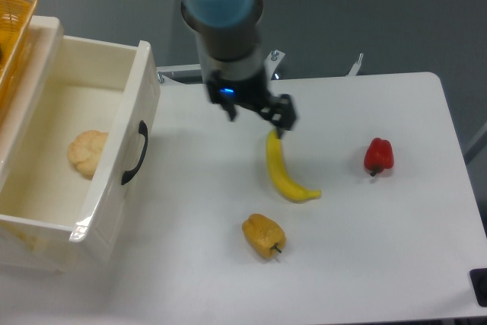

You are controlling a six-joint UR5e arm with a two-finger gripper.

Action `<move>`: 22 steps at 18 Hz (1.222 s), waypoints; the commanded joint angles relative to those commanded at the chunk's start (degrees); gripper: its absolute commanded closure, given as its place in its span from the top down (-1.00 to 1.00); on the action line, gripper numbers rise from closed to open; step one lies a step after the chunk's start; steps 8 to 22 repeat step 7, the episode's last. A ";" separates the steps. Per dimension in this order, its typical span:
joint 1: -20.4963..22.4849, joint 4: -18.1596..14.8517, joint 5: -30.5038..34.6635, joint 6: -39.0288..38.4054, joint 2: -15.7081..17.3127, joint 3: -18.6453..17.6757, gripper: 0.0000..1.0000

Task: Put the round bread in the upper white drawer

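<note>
Resting in upper white drawer [114, 159], round bread [87, 153]; gripper [257, 117] seemingly empty

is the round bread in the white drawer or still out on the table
In. The round bread lies on the floor of the open upper white drawer, behind its front panel. The tool is over the table, holding nothing.

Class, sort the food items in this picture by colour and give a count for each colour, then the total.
Yellow: 2, the banana and the yellow pepper
Red: 1, the red pepper
Pale tan: 1, the round bread, lying inside the open white drawer
Total: 4
</note>
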 joint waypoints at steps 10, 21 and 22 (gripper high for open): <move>4.14 5.27 -2.12 5.04 -6.07 0.18 1.00; 4.14 5.27 -2.12 5.04 -6.07 0.18 1.00; 4.14 5.27 -2.12 5.04 -6.07 0.18 1.00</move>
